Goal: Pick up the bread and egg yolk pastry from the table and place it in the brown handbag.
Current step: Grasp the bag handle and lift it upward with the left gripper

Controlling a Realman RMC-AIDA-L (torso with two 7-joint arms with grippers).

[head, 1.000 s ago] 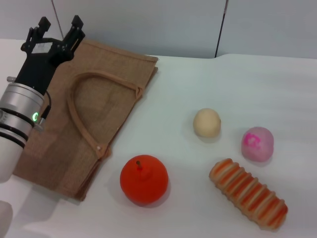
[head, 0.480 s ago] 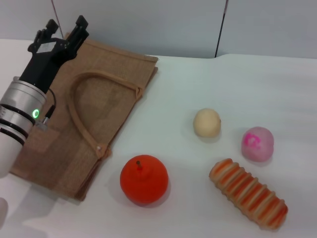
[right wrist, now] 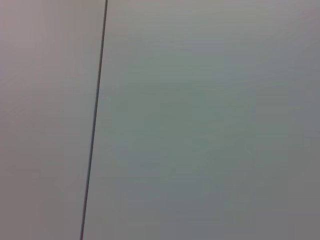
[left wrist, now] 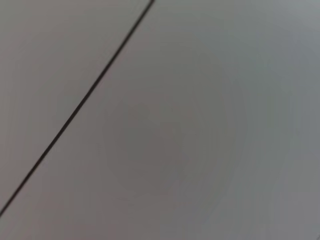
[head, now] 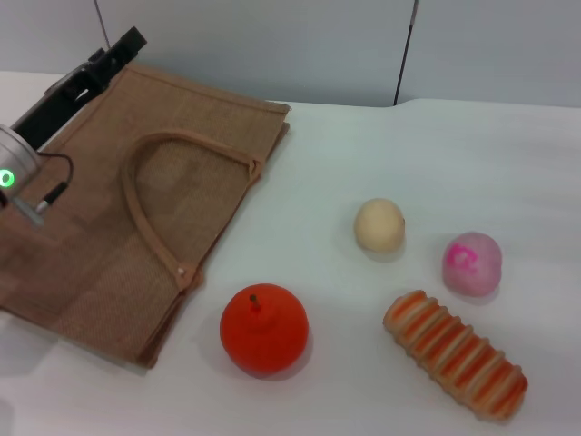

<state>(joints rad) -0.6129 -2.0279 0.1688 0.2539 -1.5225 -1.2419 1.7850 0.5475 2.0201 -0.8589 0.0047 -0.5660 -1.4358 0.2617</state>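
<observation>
In the head view the bread (head: pixel 456 354), a long loaf with orange and cream stripes, lies on the white table at the front right. The egg yolk pastry (head: pixel 379 223), a small beige ball, sits behind it near the middle. The brown handbag (head: pixel 109 245) lies flat at the left with a tan loop handle (head: pixel 145 213) on top. My left gripper (head: pixel 111 58) hovers over the bag's far left corner, seen edge-on, holding nothing visible and far from both foods. My right gripper is out of view. Both wrist views show only a grey wall.
An orange-red fruit with a stem (head: pixel 263 329) sits at the front, just right of the bag. A pink ball with a magenta mark (head: pixel 471 262) sits right of the pastry, behind the bread. A grey wall (head: pixel 272 45) stands behind the table.
My left arm has dipped slightly over the bag, and the gripper has turned edge-on. The foods and the bag have not moved.
</observation>
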